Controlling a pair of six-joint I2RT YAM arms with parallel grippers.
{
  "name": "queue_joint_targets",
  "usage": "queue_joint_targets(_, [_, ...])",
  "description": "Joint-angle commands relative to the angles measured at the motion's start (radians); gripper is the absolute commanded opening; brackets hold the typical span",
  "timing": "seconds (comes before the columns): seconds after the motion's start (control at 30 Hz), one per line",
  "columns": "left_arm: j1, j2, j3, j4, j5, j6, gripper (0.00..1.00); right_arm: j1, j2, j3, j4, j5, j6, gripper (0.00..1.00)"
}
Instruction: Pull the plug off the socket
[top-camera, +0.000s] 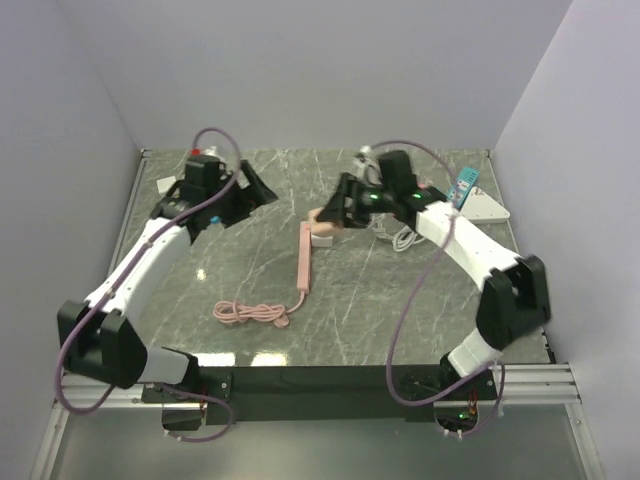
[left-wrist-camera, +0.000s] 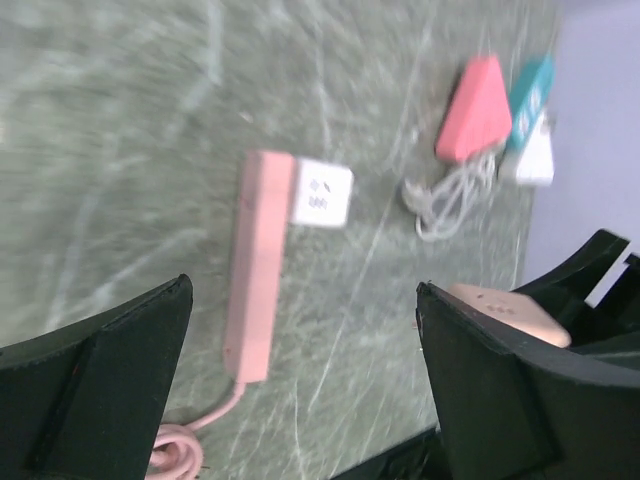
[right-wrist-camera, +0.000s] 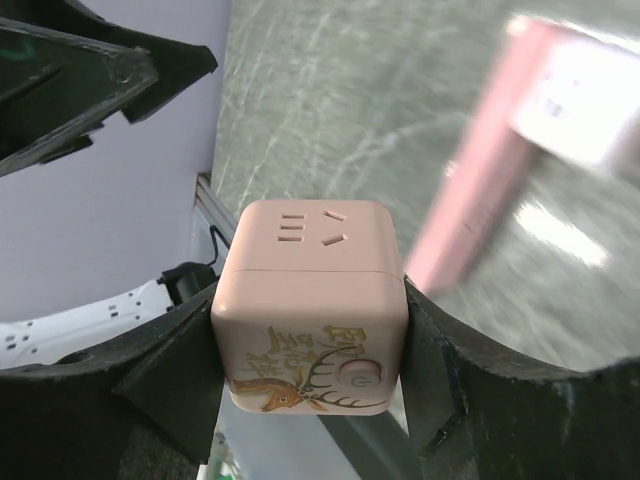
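1 pink cube socket (right-wrist-camera: 310, 300) pinched by right fingers (right-wrist-camera: 150, 390); left fingers (left-wrist-camera: 90, 390) spread, empty.

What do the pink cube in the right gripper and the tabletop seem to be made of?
Pink cube: likely moulded plastic, smooth satin finish; rounded edges, a seam line and a printed deer suggest it. Tabletop: dark green with pale marble-like veins and a slight sheen; real stone or a printed surface, I cannot tell.
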Motion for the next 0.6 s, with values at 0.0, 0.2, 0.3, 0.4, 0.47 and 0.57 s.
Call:
queue_joint_targets(0.0, [0.078,-0.069,-0.061,-0.029,-0.022,-0.046,0.99,0.129,0.157,0.17,-0.059,0.092,-0.014,0.0])
queue_joint_targets(0.2, [0.131,-0.135,-0.136,-0.059,-0.007,-0.026,0.99,0.279,0.441,0.385,-0.01,0.175,0.109,0.0])
queue_joint_targets(0.3, [0.151,-0.181,-0.183,-0.052,-0.001,-0.031,0.99,0.316,0.551,0.469,0.042,0.186,0.194,0.0])
queue_joint_targets(0.4, [0.158,-0.209,-0.206,-0.062,0.007,-0.028,1.0,0.33,0.621,0.524,0.098,0.212,0.283,0.07])
queue_joint_targets(0.47, [0.16,-0.222,-0.215,-0.062,0.007,-0.028,0.99,0.33,0.662,0.543,0.134,0.232,0.342,0.13])
queue_joint_targets(0.57, [0.16,-0.239,-0.241,-0.062,0.005,-0.035,1.0,0.331,0.731,0.621,0.122,0.275,0.437,0.24])
